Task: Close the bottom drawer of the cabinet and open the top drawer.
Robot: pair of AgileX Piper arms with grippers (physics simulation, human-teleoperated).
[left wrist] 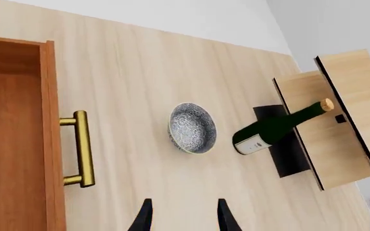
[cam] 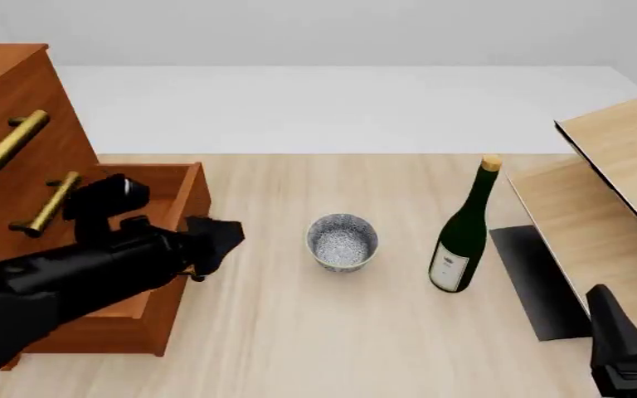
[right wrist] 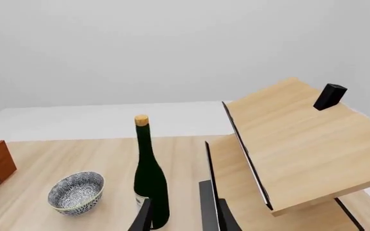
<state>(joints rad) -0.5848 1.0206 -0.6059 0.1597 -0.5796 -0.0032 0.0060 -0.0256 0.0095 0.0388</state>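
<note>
The bottom drawer [cam: 153, 274] of the cabinet [cam: 9, 116] stands pulled out at the table's left; the top drawer [cam: 3, 141] is shut. The left gripper [left wrist: 183, 216] hovers above the table just right of the open drawer, fingers apart. The right gripper [right wrist: 179, 216] is parted too. The bottle [cam: 463, 240] has a white label, print unreadable

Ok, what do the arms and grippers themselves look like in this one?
Both arms are matte black with chunky, rounded segments. The left gripper ends in two thin, tapered black fingers; the right gripper looks the same. No cables or markings show.
</note>
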